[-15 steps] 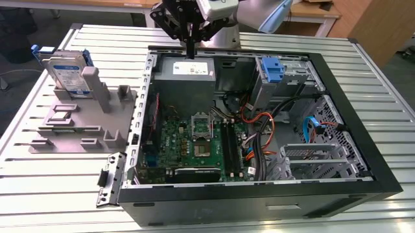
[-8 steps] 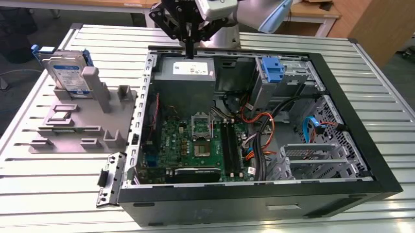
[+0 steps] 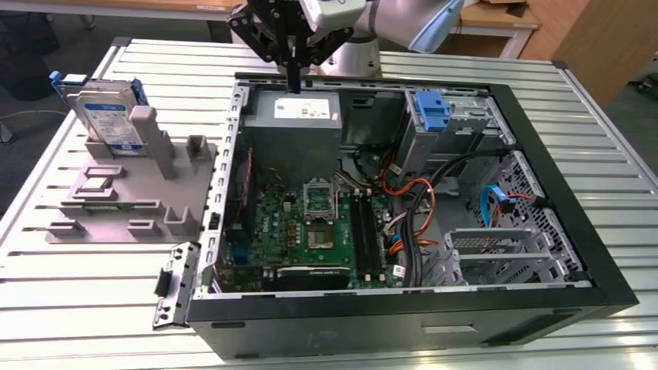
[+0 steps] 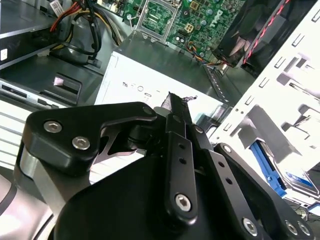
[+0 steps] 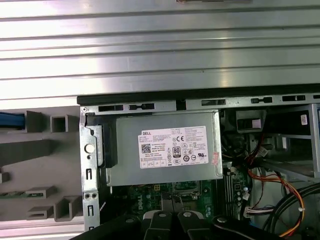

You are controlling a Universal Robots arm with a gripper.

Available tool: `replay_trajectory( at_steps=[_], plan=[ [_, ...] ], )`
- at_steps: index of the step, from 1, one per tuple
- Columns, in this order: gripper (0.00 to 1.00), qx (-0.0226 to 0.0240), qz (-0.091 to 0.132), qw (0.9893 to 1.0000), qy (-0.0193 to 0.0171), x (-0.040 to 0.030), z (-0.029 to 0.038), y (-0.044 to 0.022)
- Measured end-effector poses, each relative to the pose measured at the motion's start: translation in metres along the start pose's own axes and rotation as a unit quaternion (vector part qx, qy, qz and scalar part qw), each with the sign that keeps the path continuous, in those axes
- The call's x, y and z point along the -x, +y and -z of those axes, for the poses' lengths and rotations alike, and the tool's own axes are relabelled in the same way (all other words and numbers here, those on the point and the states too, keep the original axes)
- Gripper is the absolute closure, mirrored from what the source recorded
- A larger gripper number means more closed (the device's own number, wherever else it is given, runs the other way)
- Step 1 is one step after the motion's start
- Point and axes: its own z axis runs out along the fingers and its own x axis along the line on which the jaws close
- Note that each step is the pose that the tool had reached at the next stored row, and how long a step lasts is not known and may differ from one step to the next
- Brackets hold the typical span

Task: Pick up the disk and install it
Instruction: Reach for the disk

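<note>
- Exterior view: the gripper (image 3: pixel 295 86), fingers together and empty, hangs over the power supply (image 3: pixel 298 114).
- The disk (image 3: pixel 103 116) stands upright in the grey holder (image 3: pixel 123 193), near the worktop's far corner on the exterior view's left.
- A good pick likely needs the fingers parted, squared to the disk's flat faces, then a straight lift.

Open PC case (image 3: pixel 612 297) on slatted metal table (image 3: pixel 72 308). Inside: PSU (image 3: pixel 298 117) w/ white label, green mobo (image 3: pixel 313 231) right next to it. Grey jig (image 3: pixel 108 210) beside case, exterior view's left.
</note>
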Motion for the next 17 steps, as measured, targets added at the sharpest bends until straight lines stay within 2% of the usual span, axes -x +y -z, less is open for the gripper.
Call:
replay_trajectory(
  at_steps=[13,17],
  plan=[
    [0.90,0.0000,0.000,1.0000,-0.0001,-0.0198,0.0001,-0.0015],
    [0.90,0.0000,0.000,1.0000,-0.0001,-0.0284,-0.0001,-0.0022]
  ],
)
